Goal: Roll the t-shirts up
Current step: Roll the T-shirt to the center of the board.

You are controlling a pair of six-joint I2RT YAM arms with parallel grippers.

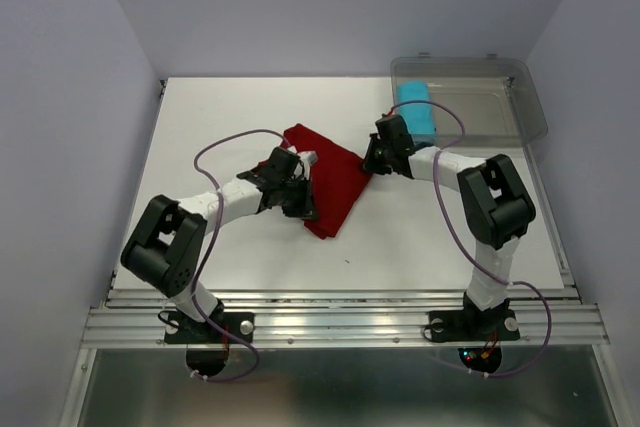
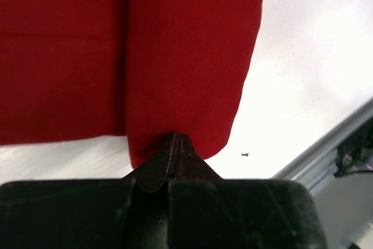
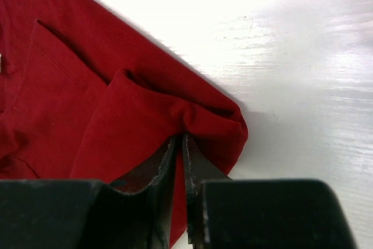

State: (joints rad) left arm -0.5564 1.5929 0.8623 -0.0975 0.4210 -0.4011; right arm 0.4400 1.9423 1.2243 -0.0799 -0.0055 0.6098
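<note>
Inside the clear bin (image 1: 530,112): one roll done

Two t-shirts are counted. The cyan roll (image 1: 417,112) is stowed in the one bin. The red t-shirt (image 1: 335,182) lies on the bench (image 1: 220,117) just left of the bin and is judged not yet rolled. Its edges are pinched by the left fingers (image 2: 165,164) and right fingers (image 3: 195,164), both closed.

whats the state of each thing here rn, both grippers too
red t-shirt: folded flat, not yet rolled, pinched at two edges
clear plastic bin: upright, one t-shirt inside
light blue t-shirt: rolled up, lying inside it
left gripper: jaws shut on the red t-shirt
right gripper: jaws shut on the red t-shirt
</note>
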